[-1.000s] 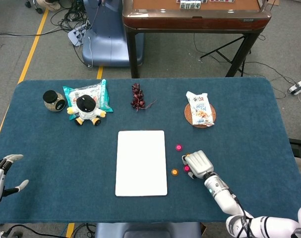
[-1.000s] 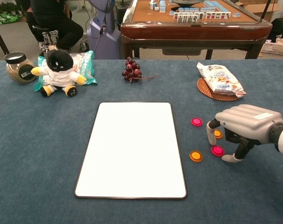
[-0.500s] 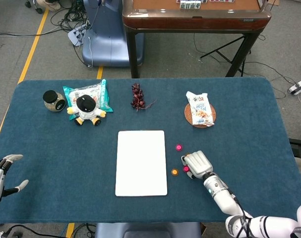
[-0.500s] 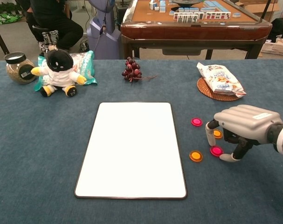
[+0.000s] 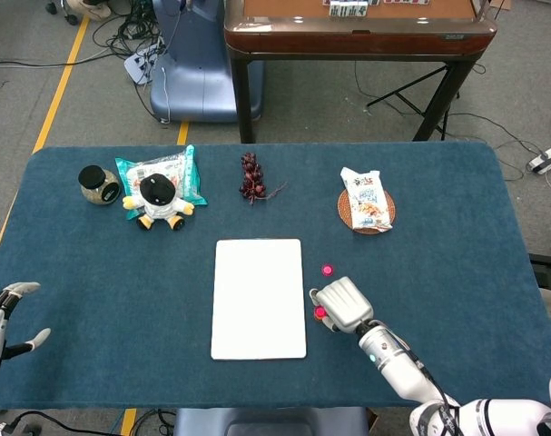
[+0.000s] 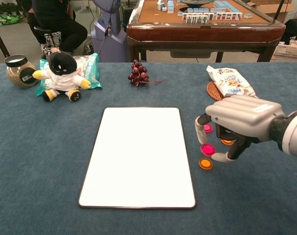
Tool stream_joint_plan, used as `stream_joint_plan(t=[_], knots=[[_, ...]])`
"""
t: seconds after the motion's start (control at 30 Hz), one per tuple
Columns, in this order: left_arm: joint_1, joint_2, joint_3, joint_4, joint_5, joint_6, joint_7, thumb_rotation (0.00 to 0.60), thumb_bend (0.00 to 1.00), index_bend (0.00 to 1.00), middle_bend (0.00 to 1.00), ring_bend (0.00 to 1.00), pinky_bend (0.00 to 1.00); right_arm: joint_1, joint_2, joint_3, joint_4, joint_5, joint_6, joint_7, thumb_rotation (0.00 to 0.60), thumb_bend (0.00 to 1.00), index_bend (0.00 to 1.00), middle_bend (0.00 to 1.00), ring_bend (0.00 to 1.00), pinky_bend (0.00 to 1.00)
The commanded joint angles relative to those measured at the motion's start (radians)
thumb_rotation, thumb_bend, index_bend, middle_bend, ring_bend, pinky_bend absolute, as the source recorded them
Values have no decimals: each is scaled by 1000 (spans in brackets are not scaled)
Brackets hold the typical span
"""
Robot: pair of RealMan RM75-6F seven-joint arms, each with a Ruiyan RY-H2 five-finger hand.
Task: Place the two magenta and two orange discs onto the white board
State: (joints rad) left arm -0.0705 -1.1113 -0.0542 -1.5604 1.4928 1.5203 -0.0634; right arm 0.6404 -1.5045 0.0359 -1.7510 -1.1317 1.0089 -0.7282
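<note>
Right hand (image 5: 339, 305) low in the lower centre-right of the head view, pinching a magenta disc (image 5: 319, 312) at its lower left edge, just right of the white board (image 5: 258, 298). Second magenta disc (image 5: 327, 270) lying above it on the blue counter (image 5: 457, 227). Orange discs hidden under the hand here. Left hand (image 5: 1, 320) at the lower left edge, fingers spread, holding nothing.

In the chest view, right hand (image 6: 236, 125) right of centre, glossy magenta disc (image 6: 207, 149) caught between thumb and a fingertip, seemingly clear of the cloth. One orange disc (image 6: 205, 163) just below it, another orange disc (image 6: 227, 142) half hidden beneath the palm, second magenta disc (image 6: 207, 128) behind the fingers. White board (image 6: 138, 154) smooth, flat, round-cornered, dark-rimmed; counter cloth felt-like. Best done, probably, by carrying leftward level, clearing the board's rim, setting down flat well inside the edge, releasing gently so the slick disc does not skid.
</note>
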Motion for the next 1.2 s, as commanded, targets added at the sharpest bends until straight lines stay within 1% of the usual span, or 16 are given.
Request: stream_joint_plan(t=[0.03, 0.23, 0.3, 0.4, 0.53, 0.7, 0.8, 1.0, 1.2], knots=[[1, 4, -5, 3, -12, -2, -9, 600, 46, 329, 297, 342, 522, 28, -23, 7, -31, 19, 1, -58, 600, 285, 536, 1000, 1000, 1000], [7, 10, -18, 10, -36, 1, -21, 600, 46, 328, 297, 342, 522, 61, -71, 6, -42, 54, -6, -117, 600, 284, 536, 1000, 1000, 1000], [8, 11, -20, 11, -42, 1, -20, 600, 46, 328, 297, 342, 522, 71, -86, 3, -38, 64, -11, -128, 600, 269, 536, 1000, 1000, 1000], [9, 12, -23, 11, -48, 0, -20, 600, 46, 327, 297, 342, 522, 82, -106, -2, -31, 73, -15, -137, 600, 195, 529, 1000, 1000, 1000], [11, 15, -25, 11, -52, 1, -25, 600, 46, 327, 296, 342, 522, 92, -123, -6, -24, 77, -16, -136, 600, 95, 452, 1000, 1000, 1000], [13, 18, -27, 10, -54, 3, -30, 600, 46, 327, 297, 342, 522, 101, -132, -8, -14, 82, -15, -129, 600, 38, 408, 1000, 1000, 1000], [14, 19, -27, 11, -55, 2, -33, 600, 46, 327, 297, 342, 522, 103, -123, -1, -13, 81, 0, -125, 600, 44, 408, 1000, 1000, 1000], [14, 19, -28, 12, -55, 0, -35, 600, 46, 327, 297, 342, 522, 109, -71, 38, -24, 107, 43, -135, 600, 150, 408, 1000, 1000, 1000], [13, 16, -27, 11, -52, -2, -27, 600, 46, 327, 297, 342, 522, 126, -28, 84, -6, 176, 66, -152, 600, 165, 408, 1000, 1000, 1000]])
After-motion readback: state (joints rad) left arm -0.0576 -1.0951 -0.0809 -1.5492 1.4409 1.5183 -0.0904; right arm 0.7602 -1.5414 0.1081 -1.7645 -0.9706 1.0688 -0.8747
